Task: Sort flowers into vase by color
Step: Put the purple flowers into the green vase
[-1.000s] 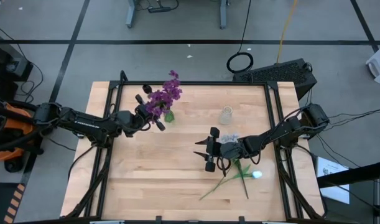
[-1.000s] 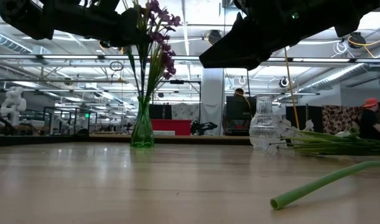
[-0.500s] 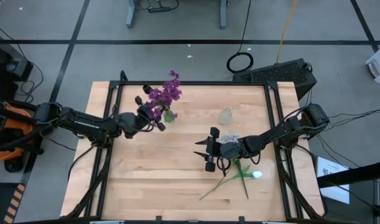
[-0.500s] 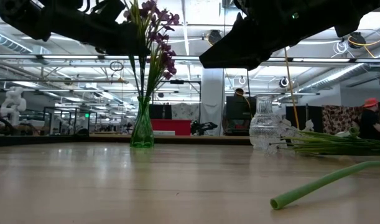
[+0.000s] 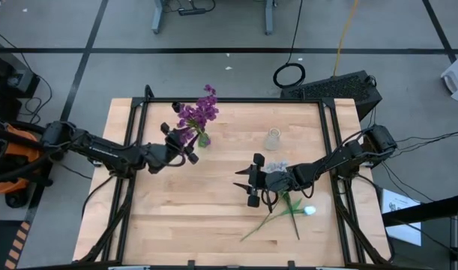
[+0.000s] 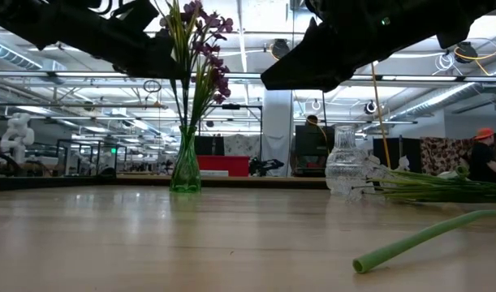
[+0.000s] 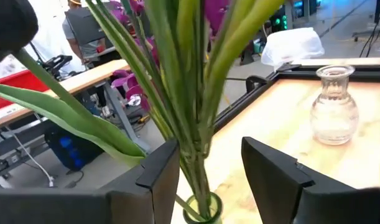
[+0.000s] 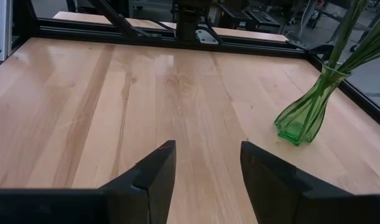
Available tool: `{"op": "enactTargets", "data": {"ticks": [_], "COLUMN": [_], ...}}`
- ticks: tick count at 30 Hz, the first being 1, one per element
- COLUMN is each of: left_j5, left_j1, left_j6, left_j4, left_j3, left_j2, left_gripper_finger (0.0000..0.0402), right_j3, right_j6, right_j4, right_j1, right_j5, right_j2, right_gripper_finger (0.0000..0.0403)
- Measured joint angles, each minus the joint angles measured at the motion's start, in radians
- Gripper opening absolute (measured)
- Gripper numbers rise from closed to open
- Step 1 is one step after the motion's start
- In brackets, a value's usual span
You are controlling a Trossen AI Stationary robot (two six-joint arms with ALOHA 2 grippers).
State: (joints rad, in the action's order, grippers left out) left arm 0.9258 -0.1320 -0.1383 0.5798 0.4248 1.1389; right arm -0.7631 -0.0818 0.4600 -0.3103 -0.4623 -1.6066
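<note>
I find the purple flowers (image 5: 199, 115) already in the green vase (image 6: 185, 169); remaining flowers (image 5: 288, 206) lie near the table's right edge, the clear vase (image 5: 273, 139) empty. Left gripper (image 5: 185, 149) and right gripper (image 5: 249, 184): jaws spread, holding nothing.

High view looks straight down on the desk (image 5: 176, 202); low view skims its surface; both share the green vase (image 6: 185, 165).

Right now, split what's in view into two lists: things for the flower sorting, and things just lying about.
For the job:
purple flowers standing in the green vase
clear vase, no stems in it
loose flowers lying on the table
left gripper, open beside the green vase
right gripper, open

Just lying about:
cable coil on the floor
</note>
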Motion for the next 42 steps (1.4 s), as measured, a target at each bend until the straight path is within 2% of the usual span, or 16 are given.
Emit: {"op": "enactTargets", "data": {"ticks": [9, 17, 21, 25, 32, 42], "left_j5": [0.114, 0.068, 0.058, 0.055, 0.003, -0.004], "left_j1": [-0.052, -0.052, -0.051, -0.039, 0.012, 0.043], "left_j6": [0.018, -0.115, -0.164, -0.183, -0.183, -0.173], "left_j4": [0.063, 0.237, 0.254, 0.252, 0.251, 0.230], "left_j3": [0.000, 0.000, 0.000, 0.001, 0.002, 0.002], "left_j2": [0.000, 0.000, 0.000, 0.000, 0.000, 0.000], "left_gripper_finger": [0.0178, 0.0177, 0.0172, 0.0133, 0.0015, 0.0010], "right_j3": [0.000, 0.000, 0.000, 0.000, 0.000, 0.000], "right_j6": [-0.001, -0.003, -0.003, -0.003, -0.003, -0.002], "right_j4": [-0.001, -0.001, -0.001, -0.001, -0.001, -0.001], "right_j1": [0.000, 0.000, 0.000, 0.000, 0.000, 0.000], "right_j5": [0.000, 0.000, 0.000, 0.000, 0.000, 0.000], "right_j2": [0.000, 0.000, 0.000, 0.000, 0.000, 0.000], "right_gripper_finger": [0.0171, 0.0171, 0.0171, 0.0171, 0.0171, 0.0171]}}
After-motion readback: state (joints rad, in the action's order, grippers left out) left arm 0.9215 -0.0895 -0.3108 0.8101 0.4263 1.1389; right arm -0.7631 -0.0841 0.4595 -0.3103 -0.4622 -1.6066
